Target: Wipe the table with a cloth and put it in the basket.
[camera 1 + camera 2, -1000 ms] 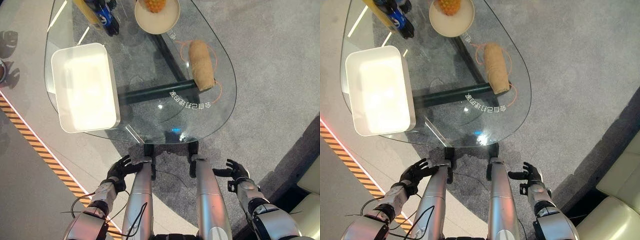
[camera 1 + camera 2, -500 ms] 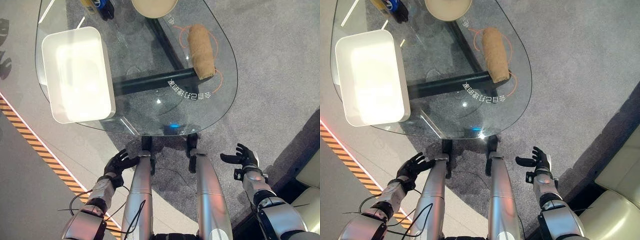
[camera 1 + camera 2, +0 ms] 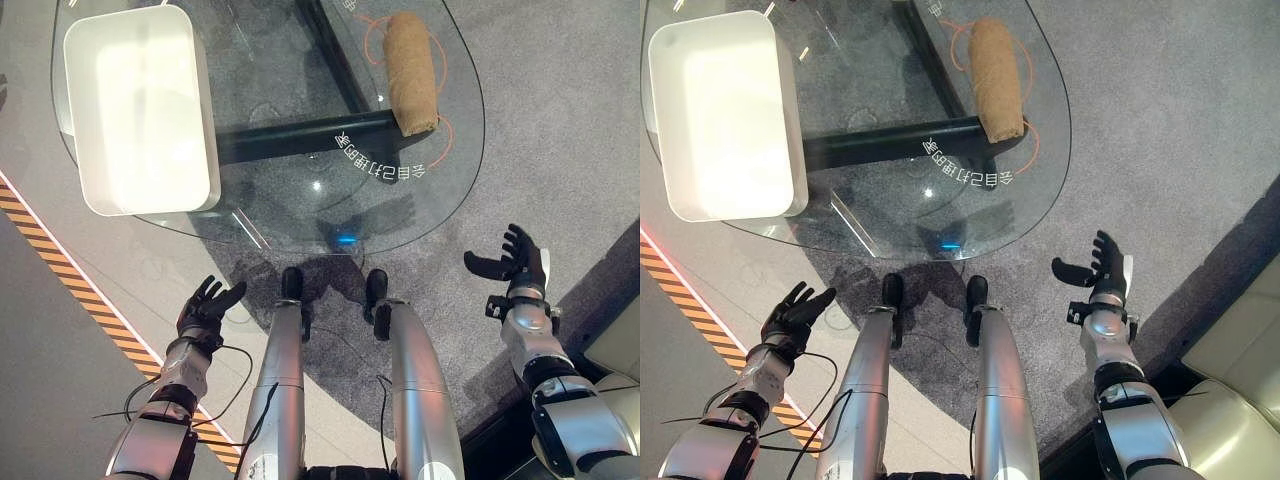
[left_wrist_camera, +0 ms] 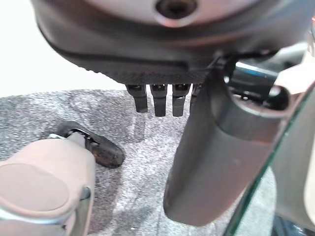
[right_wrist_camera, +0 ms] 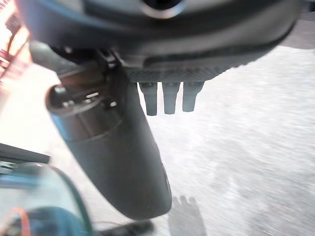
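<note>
Both hands, left (image 3: 203,303) and right (image 3: 516,262), hang spread, well short of the rolled cloth (image 3: 412,72) on the table (image 3: 300,190).

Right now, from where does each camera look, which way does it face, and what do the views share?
Left eye view: on the head, facing down at the glass table, white basket and rolled tan cloth; left robot hand and right robot hand are open above the floor.
Right eye view: beside it, same scene slightly shifted.
Left wrist view: on the left wrist, along straight fingers toward grey carpet.
Right wrist view: on the right wrist, along straight fingers toward carpet.
Shared: both eye views show table, basket, cloth and both hands.
</note>
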Robot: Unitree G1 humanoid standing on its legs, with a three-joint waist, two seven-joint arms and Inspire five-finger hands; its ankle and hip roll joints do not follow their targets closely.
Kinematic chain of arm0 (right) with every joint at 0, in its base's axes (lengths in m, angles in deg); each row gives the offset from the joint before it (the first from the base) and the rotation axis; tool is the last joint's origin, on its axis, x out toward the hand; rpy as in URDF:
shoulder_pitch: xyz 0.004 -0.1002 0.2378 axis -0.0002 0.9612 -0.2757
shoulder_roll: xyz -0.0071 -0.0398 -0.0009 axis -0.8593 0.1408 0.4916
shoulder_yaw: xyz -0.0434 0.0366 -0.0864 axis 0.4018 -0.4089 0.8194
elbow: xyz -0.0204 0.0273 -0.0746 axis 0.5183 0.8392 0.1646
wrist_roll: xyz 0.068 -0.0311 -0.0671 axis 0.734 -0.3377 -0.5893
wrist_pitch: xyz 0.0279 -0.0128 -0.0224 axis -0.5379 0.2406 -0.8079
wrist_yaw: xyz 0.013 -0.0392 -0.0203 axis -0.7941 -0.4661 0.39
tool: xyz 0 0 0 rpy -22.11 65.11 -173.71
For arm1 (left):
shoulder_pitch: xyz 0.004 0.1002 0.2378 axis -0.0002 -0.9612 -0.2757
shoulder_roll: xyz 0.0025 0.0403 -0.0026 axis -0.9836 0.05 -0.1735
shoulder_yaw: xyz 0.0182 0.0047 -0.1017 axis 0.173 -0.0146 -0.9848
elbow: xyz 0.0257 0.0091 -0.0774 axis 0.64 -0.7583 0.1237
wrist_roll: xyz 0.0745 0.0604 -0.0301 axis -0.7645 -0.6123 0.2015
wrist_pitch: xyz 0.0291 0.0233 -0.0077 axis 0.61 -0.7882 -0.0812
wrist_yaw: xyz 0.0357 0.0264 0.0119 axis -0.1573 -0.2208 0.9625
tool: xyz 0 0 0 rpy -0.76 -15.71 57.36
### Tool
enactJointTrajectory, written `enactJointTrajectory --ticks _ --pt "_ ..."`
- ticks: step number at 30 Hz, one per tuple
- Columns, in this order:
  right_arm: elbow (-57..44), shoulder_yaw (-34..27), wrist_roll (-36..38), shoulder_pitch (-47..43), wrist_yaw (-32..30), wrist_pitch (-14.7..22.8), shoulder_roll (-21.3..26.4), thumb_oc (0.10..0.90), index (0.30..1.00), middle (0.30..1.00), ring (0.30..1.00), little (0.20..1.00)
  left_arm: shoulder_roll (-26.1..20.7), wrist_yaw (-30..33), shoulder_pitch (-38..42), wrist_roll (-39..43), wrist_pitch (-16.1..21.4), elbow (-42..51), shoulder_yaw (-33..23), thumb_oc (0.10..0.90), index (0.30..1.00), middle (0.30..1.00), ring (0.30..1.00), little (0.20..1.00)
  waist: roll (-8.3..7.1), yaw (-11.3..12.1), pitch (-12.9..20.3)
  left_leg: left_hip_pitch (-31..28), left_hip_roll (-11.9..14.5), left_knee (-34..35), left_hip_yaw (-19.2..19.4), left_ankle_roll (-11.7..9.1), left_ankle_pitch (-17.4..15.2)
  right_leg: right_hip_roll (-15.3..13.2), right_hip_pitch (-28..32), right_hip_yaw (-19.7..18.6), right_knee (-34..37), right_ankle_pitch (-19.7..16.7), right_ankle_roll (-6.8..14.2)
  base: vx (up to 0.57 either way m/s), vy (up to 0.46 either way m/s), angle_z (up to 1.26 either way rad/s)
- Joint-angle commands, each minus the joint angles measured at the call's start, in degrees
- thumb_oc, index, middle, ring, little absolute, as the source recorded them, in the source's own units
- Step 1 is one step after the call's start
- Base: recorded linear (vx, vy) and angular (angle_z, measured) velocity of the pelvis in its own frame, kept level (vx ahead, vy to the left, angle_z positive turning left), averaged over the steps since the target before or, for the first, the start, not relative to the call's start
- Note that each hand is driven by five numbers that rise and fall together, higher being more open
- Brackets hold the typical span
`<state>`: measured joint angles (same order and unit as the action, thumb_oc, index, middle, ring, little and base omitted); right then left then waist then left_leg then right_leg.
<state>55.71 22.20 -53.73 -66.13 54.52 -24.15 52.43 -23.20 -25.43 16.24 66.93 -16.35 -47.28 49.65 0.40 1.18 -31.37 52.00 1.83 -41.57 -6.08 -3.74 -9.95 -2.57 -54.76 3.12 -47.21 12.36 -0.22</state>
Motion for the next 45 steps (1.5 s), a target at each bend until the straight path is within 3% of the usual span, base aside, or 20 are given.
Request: enactJointTrajectory --ticks 1,16,20,29,45 --pt "-4.76 -0.94 1.14 1.78 -3.97 3.02 5.39 0.8 0.9 0.9 0.9 0.9 -2.46 0.74 -3.36 1.54 1.9 -0.32 -0.25 0.8 0.9 0.9 0.9 0.9 -0.06 -0.28 1.58 -1.59 -1.93 4.26 2.07 2.6 3.96 -0.79 4.41 0.59 4.8 -3.37 0.15 0.0 0.0 0.0" --pt "-20.91 0.93 0.09 -3.89 -12.57 2.16 8.13 0.8 0.9 0.9 0.9 0.9 -1.95 0.7 -5.54 2.41 2.47 0.95 0.53 0.8 0.9 0.9 0.9 0.9 0.41 -0.46 1.58 -3.28 -1.6 5.96 2.25 2.51 4.57 -0.64 5.59 0.51 5.78 -3.35 0.48 0.0 0.004 0.0" --pt "-26.25 2.53 -1.5 -7.45 -13.62 -0.8 8.29 0.8 0.9 0.9 0.9 0.9 -1.57 1.39 -5.41 1.68 2.24 1.57 0.65 0.8 0.9 0.9 0.9 0.9 0.57 -0.2 1.58 -4.06 -1.48 7.25 2.37 2.54 4.99 -0.69 6.28 0.8 6.76 -3.2 0.5 0.0 0.0 0.0" --pt "-27.86 7.4 -3.95 -17.2 -14.88 -5.35 7.24 0.8 0.9 0.9 0.9 0.9 -0.52 0.46 -4.51 1.46 2.2 0.53 1.44 0.8 0.9 0.9 0.9 0.9 1.61 0.58 1.58 -4.56 -1.72 8.05 2.67 2.73 4.89 -0.79 6.62 1.15 7.44 -2.56 -0.05 0.0 0.0 0.0" --pt "-27.53 11.86 0.21 -25.63 -14.42 -18.01 4.88 0.8 0.9 0.9 0.9 0.9 1.31 0.88 -6.15 0.04 1.77 2.3 2.27 0.8 0.9 0.9 0.9 0.9 3.02 2.25 1.58 -4.86 -2.41 8.49 2.86 3.18 5.08 -1.21 6.46 1.54 7.25 -2.13 -0.86 0.02 0.011 0.01"
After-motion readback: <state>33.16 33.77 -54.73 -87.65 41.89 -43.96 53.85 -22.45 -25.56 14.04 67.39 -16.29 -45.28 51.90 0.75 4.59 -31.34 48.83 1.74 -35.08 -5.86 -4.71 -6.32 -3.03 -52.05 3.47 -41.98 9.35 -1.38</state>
